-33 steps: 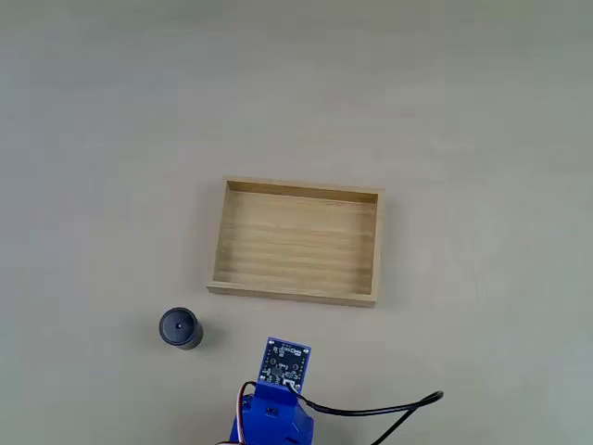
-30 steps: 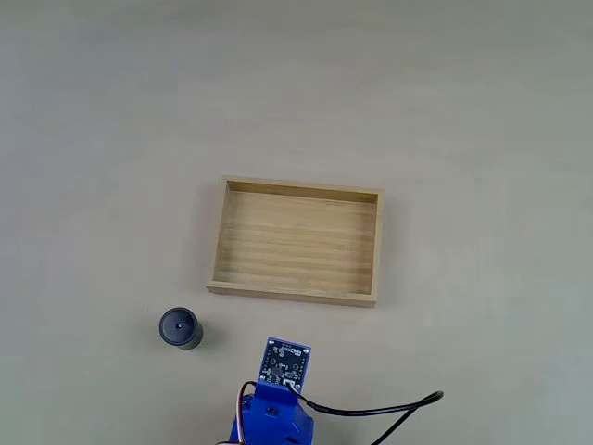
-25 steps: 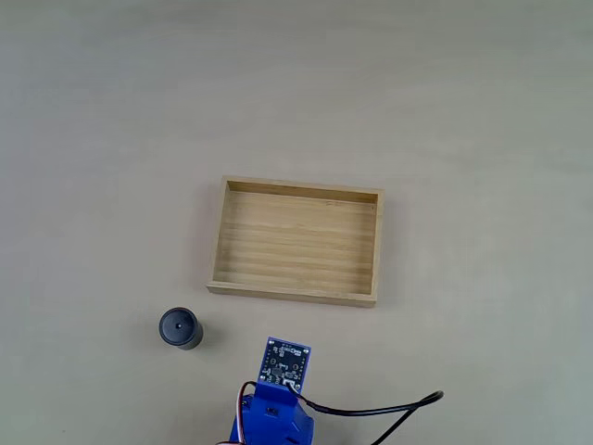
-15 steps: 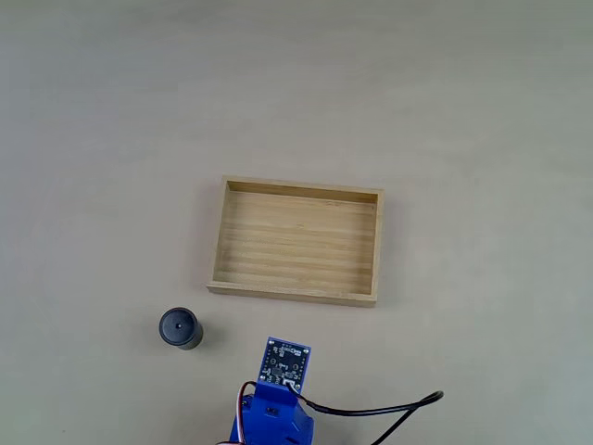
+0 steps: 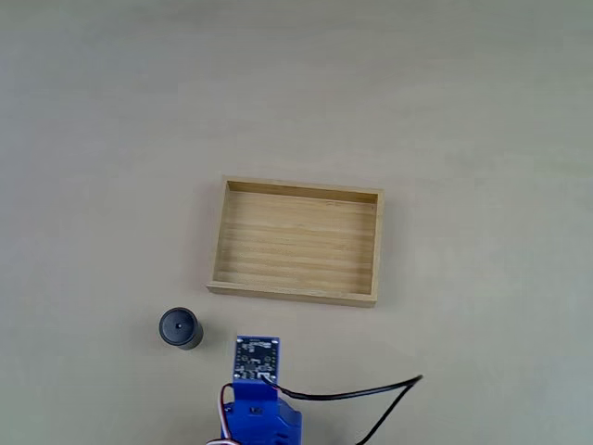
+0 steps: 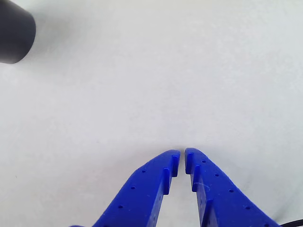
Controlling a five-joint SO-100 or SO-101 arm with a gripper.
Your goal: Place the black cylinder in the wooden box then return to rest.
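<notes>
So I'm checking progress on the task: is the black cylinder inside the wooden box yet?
No: in the fixed view the black cylinder stands on the table, outside the wooden box and apart from its near-left corner.

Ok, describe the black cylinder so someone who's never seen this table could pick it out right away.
In the fixed view, find the wooden box, a shallow light-wood tray in the middle of the table. Go below its lower left corner to the black cylinder, standing apart on the bare tabletop, left of the blue arm. It is the one small, round, matte black thing, with a dimple in its top face.
</notes>
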